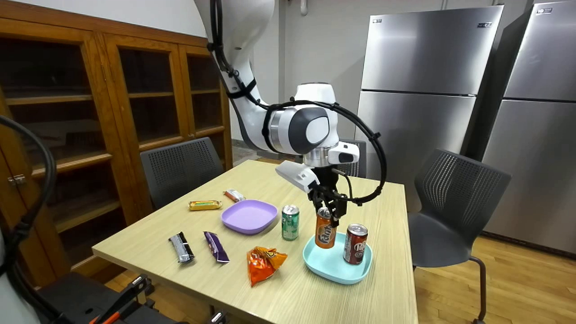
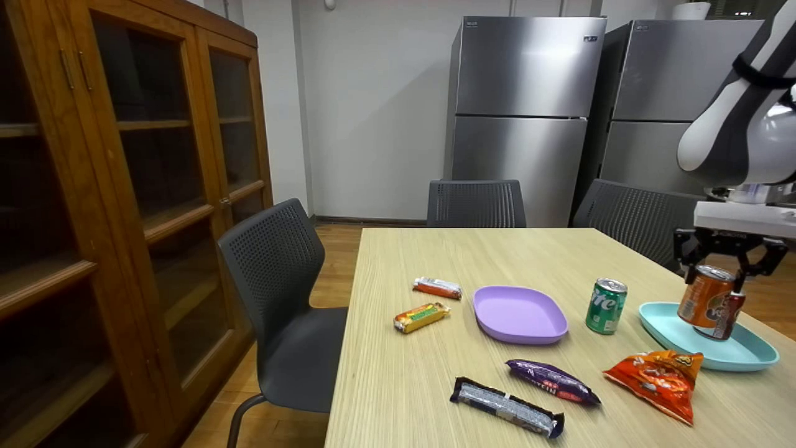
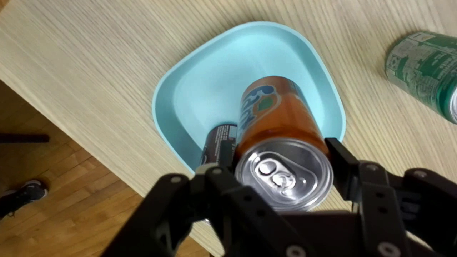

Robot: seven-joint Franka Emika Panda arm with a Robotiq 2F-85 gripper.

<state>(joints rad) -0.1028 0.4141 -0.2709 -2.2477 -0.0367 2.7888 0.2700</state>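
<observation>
Ext. view: Fanta can (image 1: 325, 235) top-up, long axis approx. vert.

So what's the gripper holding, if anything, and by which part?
An orange cylindrical metal Fanta can; the gripper has it by opposite sides of its body, near the top.
</observation>
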